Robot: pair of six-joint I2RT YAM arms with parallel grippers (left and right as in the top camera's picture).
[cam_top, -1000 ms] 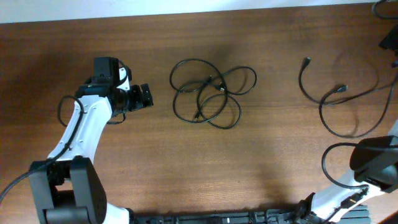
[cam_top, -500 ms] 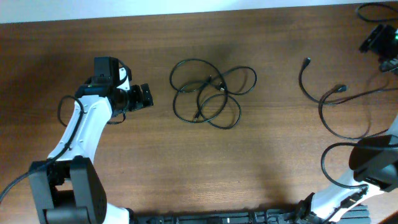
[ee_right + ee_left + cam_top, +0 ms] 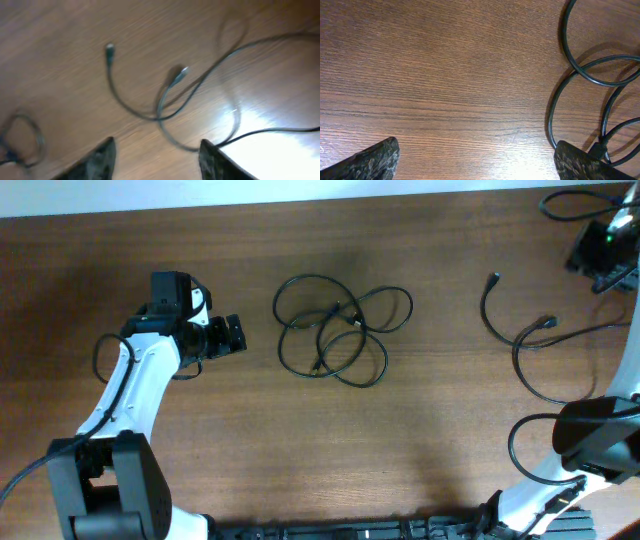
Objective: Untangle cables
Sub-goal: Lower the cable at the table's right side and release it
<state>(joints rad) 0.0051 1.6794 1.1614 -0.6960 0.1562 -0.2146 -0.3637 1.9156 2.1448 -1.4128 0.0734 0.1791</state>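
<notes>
Your left tool (image 3: 235, 337) is spread wide and your right tool (image 3: 603, 248) is about half open and closing, both holding nothing.
The cable knot (image 3: 335, 330) lies in the middle of the table (image 3: 420, 450), at 3 o'clock from your left tool, apart from it. A loose cable (image 3: 546, 323) lies at 3 o'clock from the knot, with your right tool at its 1 o'clock.

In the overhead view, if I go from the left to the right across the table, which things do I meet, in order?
Left gripper → tangled cables → loose cable. The right gripper overlaps the loose cable's span, so I leave it out.
</notes>
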